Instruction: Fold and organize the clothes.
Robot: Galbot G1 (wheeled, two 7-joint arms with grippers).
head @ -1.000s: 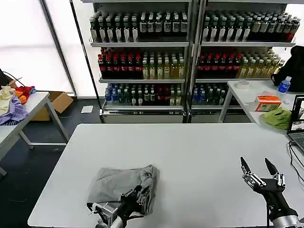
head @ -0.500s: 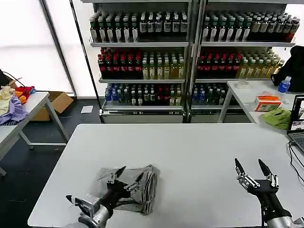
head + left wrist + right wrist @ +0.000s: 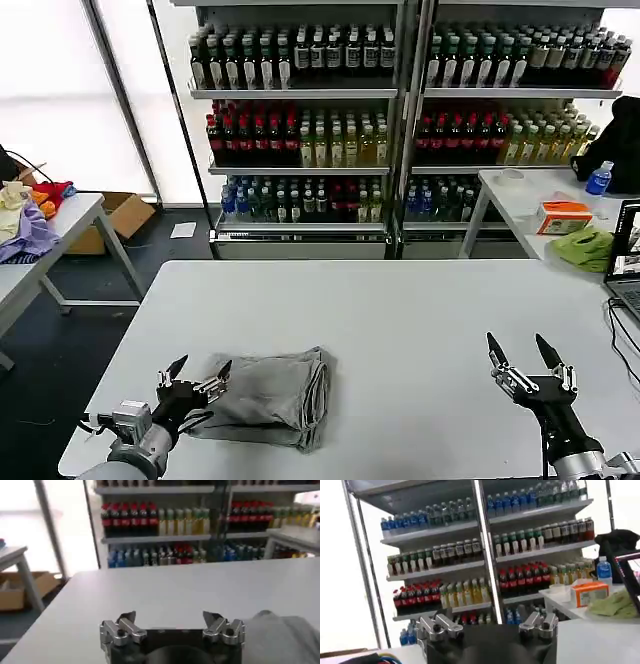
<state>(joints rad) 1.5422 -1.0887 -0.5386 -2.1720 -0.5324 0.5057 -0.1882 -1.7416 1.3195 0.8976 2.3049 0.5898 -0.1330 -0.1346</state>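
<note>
No lettering can be read anywhere (the shelf bottles (image 3: 300, 140) carry labels, all too small).

Soft grey cloth shirt (image 3: 268, 395), matt table (image 3: 400, 320)

We are seeing the shirt (image 3: 280, 635) running off the frame edge beside the left gripper (image 3: 172, 620). We are finding its print and collar folded out of sight, and the bottle labels (image 3: 300, 140) too small to read.

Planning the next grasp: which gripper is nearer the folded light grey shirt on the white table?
Left. The left gripper hovers open at the folded light grey shirt's left edge; the right gripper is open, far across the white table.
</note>
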